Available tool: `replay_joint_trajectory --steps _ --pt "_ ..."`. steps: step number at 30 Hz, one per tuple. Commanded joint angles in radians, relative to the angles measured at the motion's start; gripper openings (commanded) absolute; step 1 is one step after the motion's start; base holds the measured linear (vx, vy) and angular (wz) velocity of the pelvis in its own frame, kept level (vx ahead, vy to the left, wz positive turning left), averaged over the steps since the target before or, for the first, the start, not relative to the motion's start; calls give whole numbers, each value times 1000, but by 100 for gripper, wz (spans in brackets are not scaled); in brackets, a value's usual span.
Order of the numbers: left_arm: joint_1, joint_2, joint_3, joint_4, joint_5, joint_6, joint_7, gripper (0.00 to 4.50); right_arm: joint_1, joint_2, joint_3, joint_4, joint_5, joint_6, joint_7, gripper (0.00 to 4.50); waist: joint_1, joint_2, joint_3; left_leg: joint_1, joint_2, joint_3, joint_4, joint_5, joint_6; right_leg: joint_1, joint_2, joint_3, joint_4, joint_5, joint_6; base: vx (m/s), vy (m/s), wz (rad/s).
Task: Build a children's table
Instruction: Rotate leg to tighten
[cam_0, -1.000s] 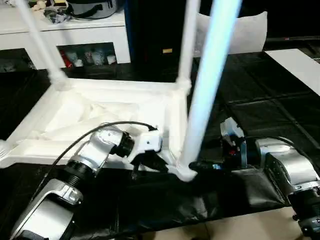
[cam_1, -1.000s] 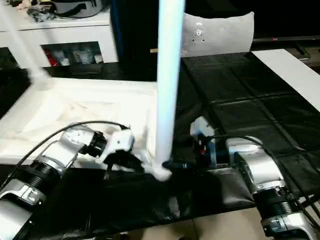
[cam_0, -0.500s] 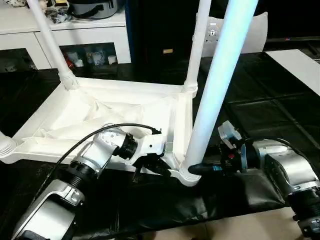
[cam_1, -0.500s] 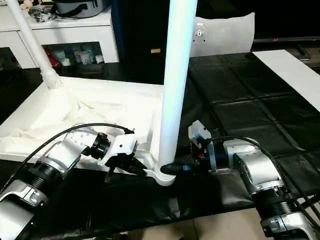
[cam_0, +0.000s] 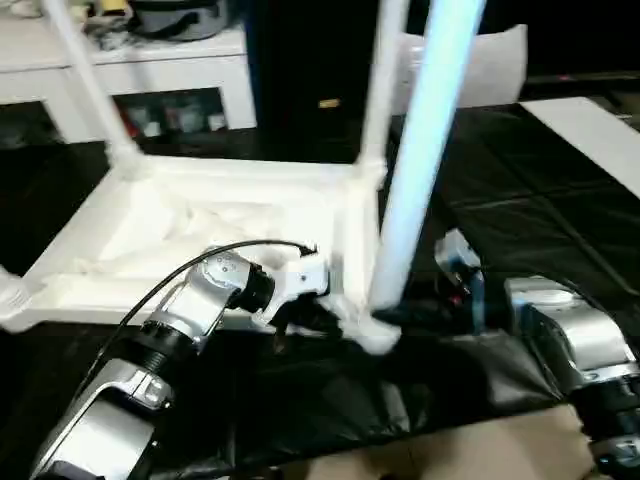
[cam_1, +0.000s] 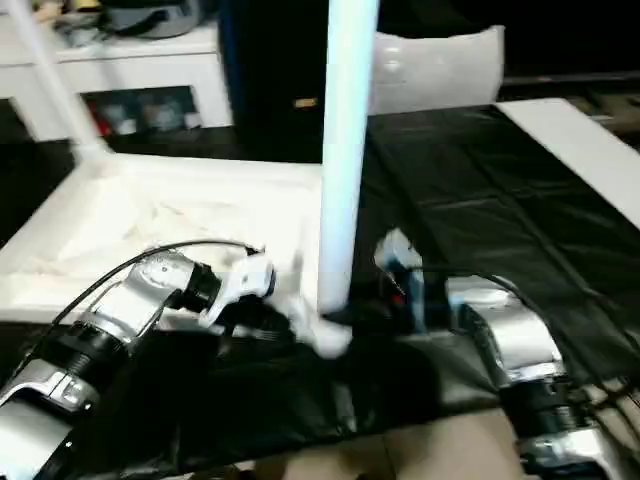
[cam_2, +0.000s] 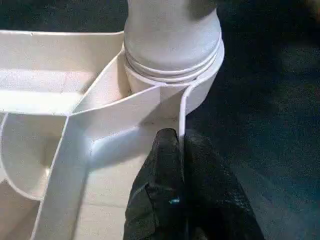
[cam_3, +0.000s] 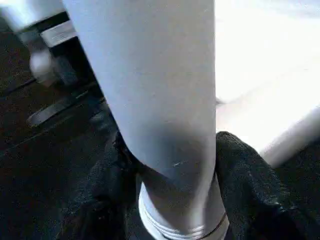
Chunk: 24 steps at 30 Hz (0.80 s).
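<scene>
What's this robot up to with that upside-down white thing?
It is building a children's table. The white table top lies underside up on the black-covered work surface, with legs standing in its corner sockets. The right gripper has its fingers around the base of the nearest leg, while the shut left gripper sits against the top's rim beside that socket.

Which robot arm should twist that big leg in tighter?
The right. Its pincer already has a finger on each side of the near leg, just above the socket. The left pincer is shut, pressed against the tabletop's rim.
</scene>
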Motion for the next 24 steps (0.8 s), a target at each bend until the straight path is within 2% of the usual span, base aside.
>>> replay_joint_trajectory --steps 1,2,3,4,5,6,7,8,9,10,11,12,13,14,15,19,22,24 --pt "-45 -102 22 -10 -23 67 130 0 -46 79 19 24 -37 41 -162 199 -8 -5 -59 21 41 -38 -77 -397 -14 37 -66 22 -108 -640 -66 0 0 0" --pt "-53 -120 32 1 -22 83 167 0 -57 103 12 40 -48 51 -215 198 -24 -8 -61 23 38 -41 -73 -415 -14 39 -66 15 -113 -652 -60 0 0 0" --pt "-71 -152 53 25 -16 107 242 0 -83 148 -6 76 -77 70 -332 197 -41 -6 -61 11 37 -42 -74 -411 -7 44 -63 13 -113 -637 -58 0 0 0" --pt "-87 -176 70 49 -12 111 303 0 -106 179 -16 114 -95 67 -407 197 -54 8 -65 12 36 -49 -74 -424 -11 47 -63 5 -114 -623 -60 0 0 0" --pt "-87 -176 70 49 -12 111 303 0 -106 179 -16 114 -95 67 -407 197 -62 7 -66 13 40 -51 -76 -433 -8 49 -63 2 -117 -602 -62 0 0 0" --pt "-98 -193 81 63 -14 111 339 0 -119 198 -22 138 -100 55 -445 197 -71 10 -72 4 42 -55 -79 -423 7 61 -65 1 -112 -535 -74 0 0 0" --pt "-108 -213 95 75 -20 113 383 0 -132 219 -28 164 -109 28 -491 197 -74 8 -71 2 43 -54 -80 -415 13 57 -66 4 -112 -504 -83 0 0 0" --pt "-112 -223 98 79 -20 106 400 0 -137 226 -28 178 -112 -2 -501 197 -79 7 -72 6 38 -47 -75 -410 24 50 -66 6 -113 -475 -107 0 0 0" --pt "-115 -229 100 81 -20 101 410 0 -141 231 -28 187 -113 -23 -506 230 -78 3 -75 0 35 -43 -73 -378 40 56 -68 9 -110 -451 -121 0 0 0" --pt "-116 -237 103 79 -22 101 413 0 -144 243 -37 190 -108 -41 -512 250 -76 4 -75 0 36 -43 -73 -362 48 57 -68 11 -108 -435 -128 0 0 0" --pt "-116 -242 104 78 -22 100 413 0 -146 254 -47 191 -102 -51 -517 250 -72 17 -78 -1 37 -40 -72 -325 59 58 -68 16 -101 -384 -148 0 0 0" --pt "-117 -247 103 77 -16 102 413 0 -147 266 -60 187 -98 -50 -523 266 -72 9 -82 -3 40 -37 -72 -288 71 59 -65 19 -96 -320 -170 0 0 0" --pt "-116 -246 98 75 -10 100 406 0 -146 274 -67 176 -93 -50 -519 266 -68 9 -84 -2 42 -37 -71 -271 75 60 -65 21 -90 -292 -183 0 0 0" --pt "-115 -244 96 77 -3 98 403 0 -144 279 -72 166 -96 -49 -521 286 -64 9 -84 -2 42 -35 -70 -251 86 60 -63 22 -85 -264 -200 0 0 0" --pt "-115 -237 91 81 4 85 398 0 -141 275 -69 158 -97 -53 -520 286 -60 9 -85 -4 43 -35 -69 -228 93 64 -64 22 -80 -244 -207 0 0 0" --pt "-106 -199 68 85 18 35 362 0 -111 211 -38 130 -94 -92 -434 332 -42 11 -88 -2 46 -32 -65 -176 113 65 -62 25 -71 -189 -217 0 0 0" --pt "-85 -159 58 75 17 -8 294 0 -72 139 -33 91 -81 -114 -327 354 -34 9 -86 -1 49 -30 -66 -181 122 66 -63 28 -69 -175 -223 0 0 0" --pt "-78 -141 54 74 15 -21 258 0 -65 111 -45 91 -76 -128 -286 376 -28 9 -84 1 49 -29 -67 -195 115 65 -65 28 -72 -208 -224 0 0 0"
